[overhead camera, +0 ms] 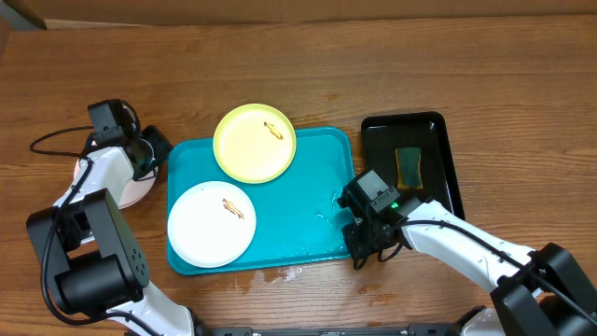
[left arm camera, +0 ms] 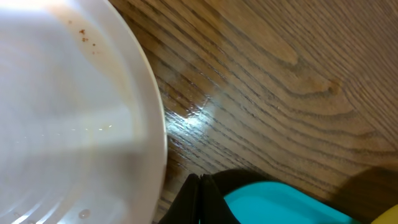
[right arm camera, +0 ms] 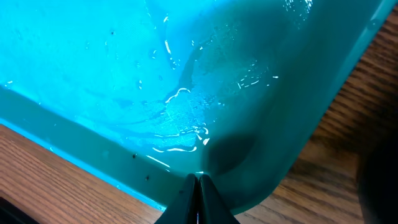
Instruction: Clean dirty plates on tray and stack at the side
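Right gripper (right arm camera: 198, 186) is pinched shut, holding nothing, its tips right at the tray (right arm camera: 124, 93) corner rim, with wet blue floor just ahead. Left gripper (left arm camera: 199, 190) is shut too, empty, over the counter (left arm camera: 280, 74). A white plate (left arm camera: 62, 112) lies just beside it and the tray's corner sits on its other side. The yellow plate (overhead camera: 255, 142) and second white plate (overhead camera: 212, 224) sit in the tray, between both grippers.

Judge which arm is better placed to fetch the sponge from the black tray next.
Right. The right claw sits at the turquoise tray's right corner, beside the black tray holding the sponge; the left claw is far across, by a white plate.
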### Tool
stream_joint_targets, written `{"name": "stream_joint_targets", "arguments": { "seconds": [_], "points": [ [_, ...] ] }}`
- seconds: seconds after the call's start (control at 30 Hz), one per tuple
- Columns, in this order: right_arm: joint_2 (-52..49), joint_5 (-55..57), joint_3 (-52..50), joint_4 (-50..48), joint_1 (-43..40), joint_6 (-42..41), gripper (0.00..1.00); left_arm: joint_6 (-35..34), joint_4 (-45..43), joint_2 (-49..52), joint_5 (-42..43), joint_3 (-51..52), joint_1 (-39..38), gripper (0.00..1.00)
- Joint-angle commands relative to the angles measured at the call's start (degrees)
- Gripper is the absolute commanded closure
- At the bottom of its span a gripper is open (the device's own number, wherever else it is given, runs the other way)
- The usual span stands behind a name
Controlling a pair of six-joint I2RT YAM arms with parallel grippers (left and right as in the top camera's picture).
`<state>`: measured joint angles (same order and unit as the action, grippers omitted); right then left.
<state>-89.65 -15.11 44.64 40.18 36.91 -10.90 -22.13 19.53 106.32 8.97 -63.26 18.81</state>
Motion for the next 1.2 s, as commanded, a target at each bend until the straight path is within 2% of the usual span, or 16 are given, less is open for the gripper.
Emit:
{"name": "stream_joint_targets", "arguments": {
  "seconds": [0.0,0.2,0.4,1.17],
  "points": [
    [-0.2,0.0,-1.3,1.0,0.4,-1.2,0.96,1.4,0.1,1.2,-0.7,-0.7,-0.9,0.96],
    [-0.2,0.0,-1.3,1.5,0.4,-2.1,0.96,1.4,0.7,1.2,-0.9,-0.6,-1.6,0.96],
    [-0.2,0.0,-1.3,1.9,0.4,-2.9,0.96,1.4,2.3,1.2,-4.9,-0.6,-2.0,0.96],
    [-0.2,0.0,-1.3,1.9,0.4,-2.9,0.96,1.3,1.5,1.3,-4.9,2.0,-5.1,0.96]
  ]
}}
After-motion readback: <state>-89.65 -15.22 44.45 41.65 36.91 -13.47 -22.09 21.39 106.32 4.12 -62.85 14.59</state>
